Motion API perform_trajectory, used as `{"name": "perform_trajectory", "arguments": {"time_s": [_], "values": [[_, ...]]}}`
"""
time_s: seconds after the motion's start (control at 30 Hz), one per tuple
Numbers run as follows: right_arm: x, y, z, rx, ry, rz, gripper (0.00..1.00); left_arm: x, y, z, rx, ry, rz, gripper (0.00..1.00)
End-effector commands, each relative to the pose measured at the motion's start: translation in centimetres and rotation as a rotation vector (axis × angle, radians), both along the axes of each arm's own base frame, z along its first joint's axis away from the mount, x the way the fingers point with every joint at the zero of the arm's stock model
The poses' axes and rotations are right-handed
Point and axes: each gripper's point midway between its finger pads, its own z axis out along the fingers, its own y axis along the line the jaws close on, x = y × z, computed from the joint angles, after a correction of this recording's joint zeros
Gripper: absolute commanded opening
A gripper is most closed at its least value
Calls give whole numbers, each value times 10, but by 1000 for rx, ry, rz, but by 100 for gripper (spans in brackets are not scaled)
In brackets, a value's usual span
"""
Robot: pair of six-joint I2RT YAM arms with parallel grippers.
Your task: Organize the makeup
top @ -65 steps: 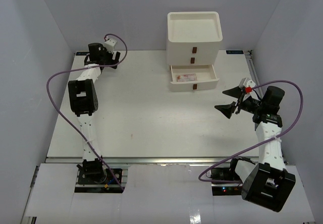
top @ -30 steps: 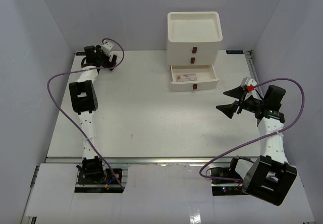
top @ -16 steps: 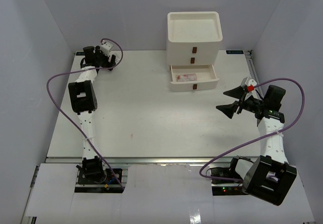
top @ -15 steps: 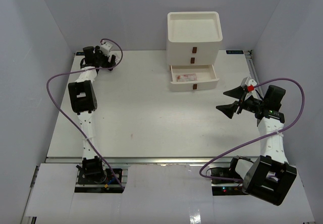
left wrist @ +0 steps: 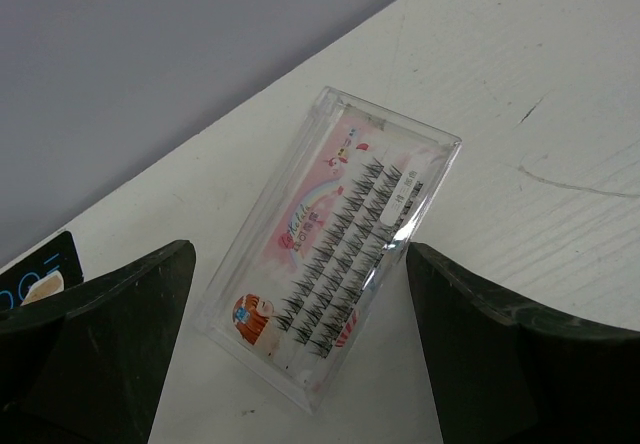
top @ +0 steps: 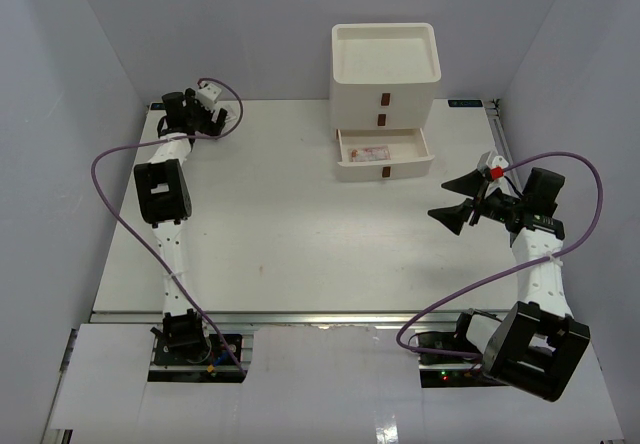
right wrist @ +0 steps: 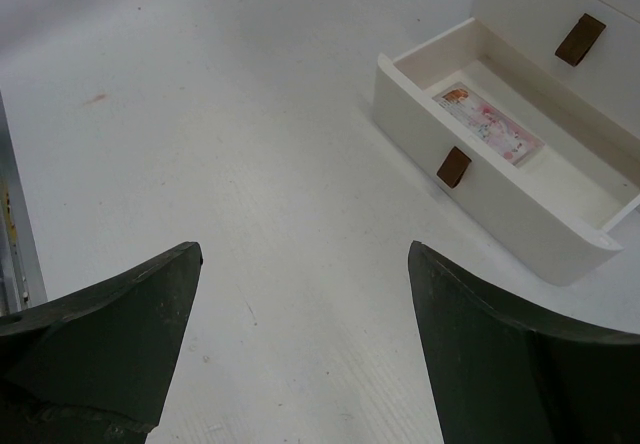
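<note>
Left gripper point(left wrist: 300, 294): jaws spread wide, one on either side of a clear false-lash packet point(left wrist: 330, 244).
Packet position: flat on the table point(top: 290, 224), far-left corner, near the wall point(left wrist: 150, 54).
Right gripper point(right wrist: 300, 254): jaws spread, holding nothing.
Second packet point(right wrist: 487, 122): inside the open bottom drawer point(right wrist: 480, 194).

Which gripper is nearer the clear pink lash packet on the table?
Left. The left gripper hangs open over the clear pink lash packet, a finger either side; the right gripper is far across the table, near the white three-drawer box.

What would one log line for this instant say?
left gripper open over lash packet | right gripper open, empty | bottom drawer open, second packet inside
</note>
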Motion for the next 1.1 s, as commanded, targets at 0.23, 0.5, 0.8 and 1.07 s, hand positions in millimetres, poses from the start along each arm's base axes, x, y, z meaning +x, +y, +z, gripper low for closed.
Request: {"name": "perform_trajectory", "arguments": {"time_s": [0.23, 0.5, 0.8, 1.07], "values": [[1, 0, 15, 8, -36, 28, 90, -9, -6, 4, -146, -4, -164, 98], [1, -1, 16, 6, -42, 22, 90, -24, -12, -21, -214, 99, -185, 97], [-1, -1, 18, 2, -55, 24, 90, -52, -33, -29, -311, 199, -247, 88], [-5, 1, 23, -1, -77, 32, 90, -85, -70, -24, -345, 279, -256, 89]]}}
